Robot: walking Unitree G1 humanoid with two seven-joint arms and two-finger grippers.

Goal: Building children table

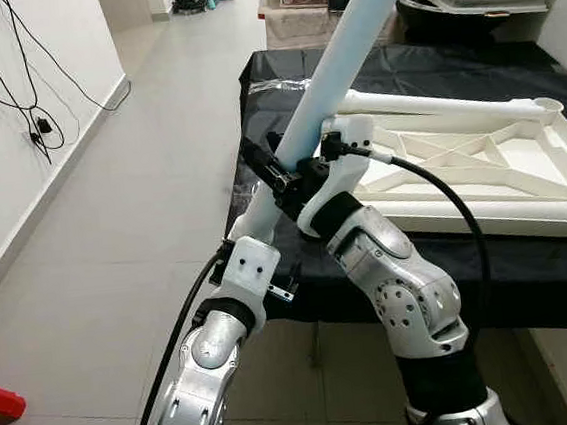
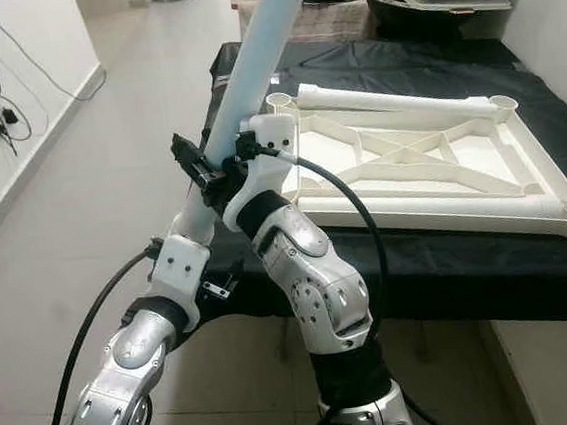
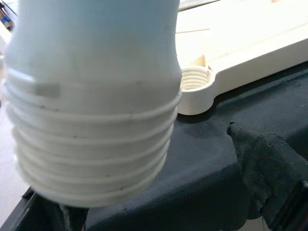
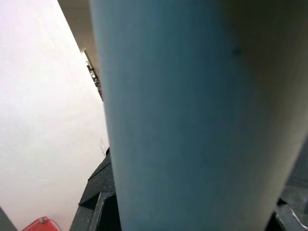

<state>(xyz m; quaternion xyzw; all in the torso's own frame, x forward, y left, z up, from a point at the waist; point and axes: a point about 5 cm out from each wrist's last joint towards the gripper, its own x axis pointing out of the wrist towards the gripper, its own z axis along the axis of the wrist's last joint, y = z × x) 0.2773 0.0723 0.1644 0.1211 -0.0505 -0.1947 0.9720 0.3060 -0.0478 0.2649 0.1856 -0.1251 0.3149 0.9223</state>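
Pale blue, the table leg (image 1: 347,41) slants up from my right gripper, held above the near left corner of the black-covered table (image 2: 450,267). My right gripper (image 1: 327,158) alone clenches it. Its threaded end (image 3: 91,159) hangs near the upturned white tabletop's (image 2: 430,163) corner socket (image 3: 195,79).
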